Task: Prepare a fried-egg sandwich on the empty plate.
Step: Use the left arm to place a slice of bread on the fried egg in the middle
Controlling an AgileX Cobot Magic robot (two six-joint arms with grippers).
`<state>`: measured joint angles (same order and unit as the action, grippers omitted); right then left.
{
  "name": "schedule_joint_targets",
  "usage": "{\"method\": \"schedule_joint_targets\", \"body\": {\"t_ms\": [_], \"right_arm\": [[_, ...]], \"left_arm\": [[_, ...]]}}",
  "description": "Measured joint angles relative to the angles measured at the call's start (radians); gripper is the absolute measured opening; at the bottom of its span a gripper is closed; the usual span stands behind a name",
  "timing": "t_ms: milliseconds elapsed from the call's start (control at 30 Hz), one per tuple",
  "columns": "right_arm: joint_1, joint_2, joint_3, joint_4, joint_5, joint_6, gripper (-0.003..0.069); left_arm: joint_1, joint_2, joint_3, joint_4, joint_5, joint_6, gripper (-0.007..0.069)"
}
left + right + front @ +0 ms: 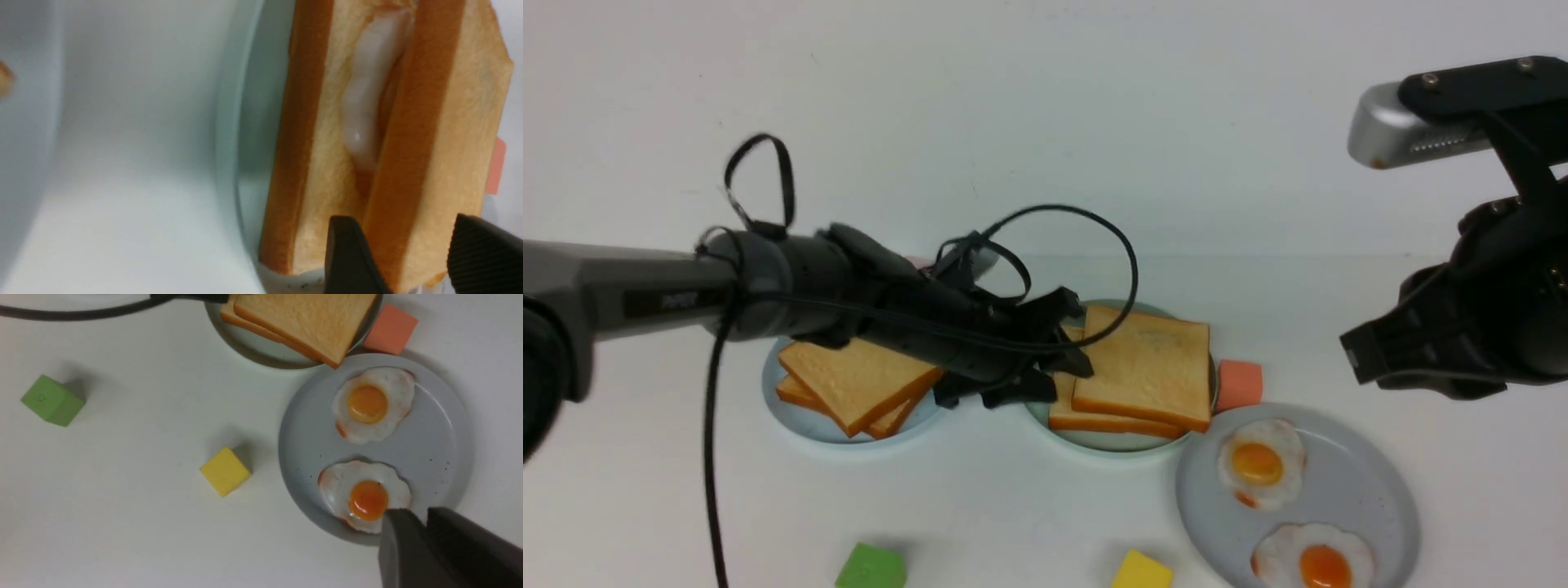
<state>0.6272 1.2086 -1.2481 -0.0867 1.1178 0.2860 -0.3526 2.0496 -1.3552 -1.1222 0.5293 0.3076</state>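
Front view | upper toast (1147,363): likely light, springy; grip opposite crusts; left gripper (1066,363) wide, 9 o'clock | right gripper (417,514): narrow gap

Bright, soft light — faint shadows, left wrist view partly blurred.

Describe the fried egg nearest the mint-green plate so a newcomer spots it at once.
Find the big grey plate, beside the mint-green plate that carries the toast sandwich. Two fried eggs lie on it; you want the one closer to the sandwich and the coral block. Its yolk is yellow-orange, while the other egg's is deeper red-orange.
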Motion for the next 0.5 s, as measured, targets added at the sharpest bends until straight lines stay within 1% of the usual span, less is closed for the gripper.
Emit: {"method": "schedule_joint_targets", "body": {"t_ms": [67,167,500], "right_arm": [[0.000,0.000,0.000,0.001,0.000,0.000,0.0113],[0.000,0.000,0.000,0.008,-0.001,0.000,0.0118],[0.000,0.000,0.000,0.020,-0.012,-0.006,0.0131]], "left_arm": [[0.006,-0.042,0.000,0.055,-0.012,-0.048,0.0354],[0.009,-0.075,-0.002,0.096,-0.023,-0.091,0.0354],[0.001,-0.016,-0.010,0.119,-0.017,-0.083,0.0354]]}}
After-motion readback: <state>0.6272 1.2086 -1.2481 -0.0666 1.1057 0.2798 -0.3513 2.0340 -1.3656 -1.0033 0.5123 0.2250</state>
